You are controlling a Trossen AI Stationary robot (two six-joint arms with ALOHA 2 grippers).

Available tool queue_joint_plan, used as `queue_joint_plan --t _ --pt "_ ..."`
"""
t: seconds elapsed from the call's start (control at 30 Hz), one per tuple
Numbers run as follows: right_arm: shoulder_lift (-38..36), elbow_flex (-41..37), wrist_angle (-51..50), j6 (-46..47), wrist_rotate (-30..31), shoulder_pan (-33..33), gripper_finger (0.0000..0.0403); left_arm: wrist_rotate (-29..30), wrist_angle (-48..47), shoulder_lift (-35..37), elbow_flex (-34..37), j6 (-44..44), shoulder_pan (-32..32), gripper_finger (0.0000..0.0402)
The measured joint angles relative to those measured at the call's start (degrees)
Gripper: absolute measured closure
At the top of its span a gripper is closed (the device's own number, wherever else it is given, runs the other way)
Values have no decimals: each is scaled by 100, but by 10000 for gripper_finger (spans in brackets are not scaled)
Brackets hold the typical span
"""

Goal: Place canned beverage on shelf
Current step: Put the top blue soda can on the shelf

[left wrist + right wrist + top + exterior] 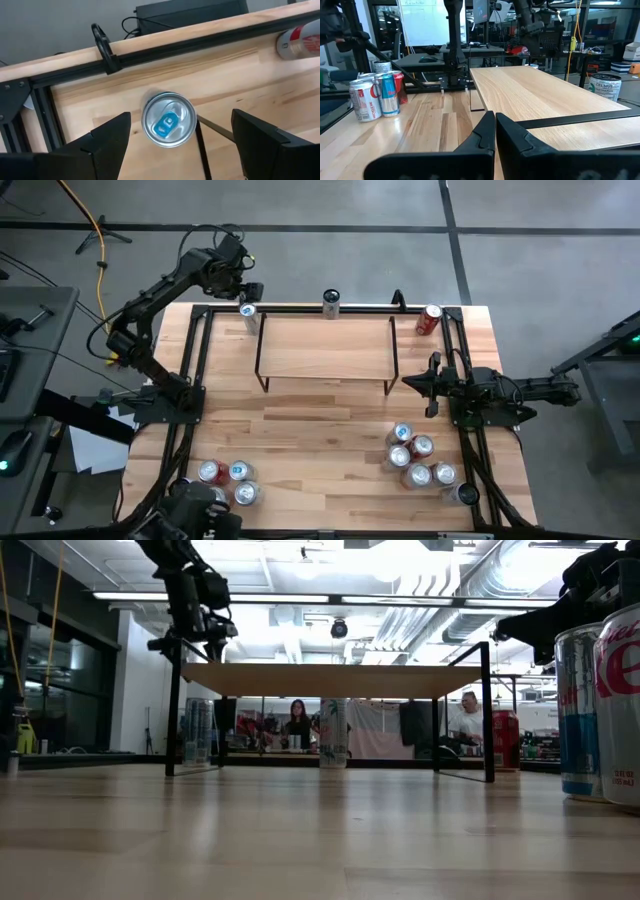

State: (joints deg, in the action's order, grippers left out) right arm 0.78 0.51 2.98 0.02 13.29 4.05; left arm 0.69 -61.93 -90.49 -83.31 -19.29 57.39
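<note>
High view: shelf (325, 345) sits toward the far side of the table (310, 440), top bare. Left gripper (243, 292) hangs over the far-left corner of the shelf, right above a silver can with a blue tab (248, 313) that stands on the table just outside that corner, not on the shelf. A second silver can (331, 303) stands behind the shelf's far edge, mid-length. A red can (429, 320) stands just off the shelf's far-right corner. Right gripper (412, 383) rests just off the shelf's right end, pointing toward it. Can cluster (420, 463) on the near right of the shelf, another cluster (226, 480) near left.

Low view: shelf (335, 679) seen edge-on, plank on thin black legs. Left gripper (198, 640) is just above the plank's left end. One can shows under that end, one can (333, 732) behind the middle. Big close cans (600, 705) at the frame's right. People (298, 725) sit in the room beyond.

Left wrist view: fingers (107, 142) spread wide on either side of the blue-tab can (169, 119), not touching it; can upright, beside a shelf leg (201, 150). Red can (299, 42) farther along the table rail.

Right wrist view: right gripper (495, 131) fingers pressed together, holding nothing, level with the shelf (540, 92) top. Can cluster (377, 92) well off the shelf's side.
</note>
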Motion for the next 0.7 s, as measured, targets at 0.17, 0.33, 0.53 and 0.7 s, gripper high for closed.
queue_joint_plan --t 0.17,0.33,0.53,0.7 --pt "0 0 0 1 -1 0 402 15 -70 -226 2 91 0 110" --pt "0 0 1 1 1 0 402 -1 -126 -448 12 77 -2 110" --pt "0 0 0 0 0 0 402 -4 -249 -622 11 143 -2 110" --pt "0 0 0 1 -1 0 402 6 -445 -783 11 149 -2 110"
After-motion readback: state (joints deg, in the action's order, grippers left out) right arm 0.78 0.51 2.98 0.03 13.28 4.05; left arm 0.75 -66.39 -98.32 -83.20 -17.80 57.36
